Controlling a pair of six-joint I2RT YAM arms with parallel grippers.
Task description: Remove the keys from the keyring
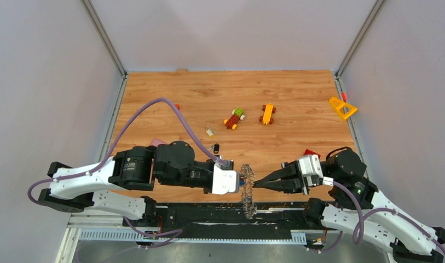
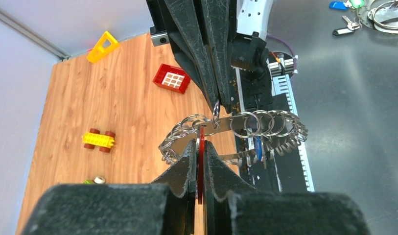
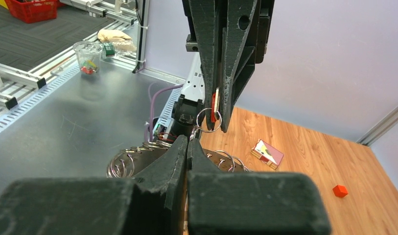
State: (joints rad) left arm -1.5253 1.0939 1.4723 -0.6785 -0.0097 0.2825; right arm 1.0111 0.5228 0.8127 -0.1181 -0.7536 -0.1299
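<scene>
left gripper [image 2: 200, 143] clamps key [image 2: 201, 171], right gripper [image 2: 218, 106] pinches keyring [image 2: 238, 120]

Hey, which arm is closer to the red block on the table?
Right. The red block lies just beyond the right arm's wrist; the left arm is farther, across the keyring from it.

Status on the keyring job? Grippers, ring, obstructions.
Left gripper shut on red key. Right gripper shut on its small split ring. Keyring hangs between them, blue key still on. Toy vehicles far back, nothing in the way.
</scene>
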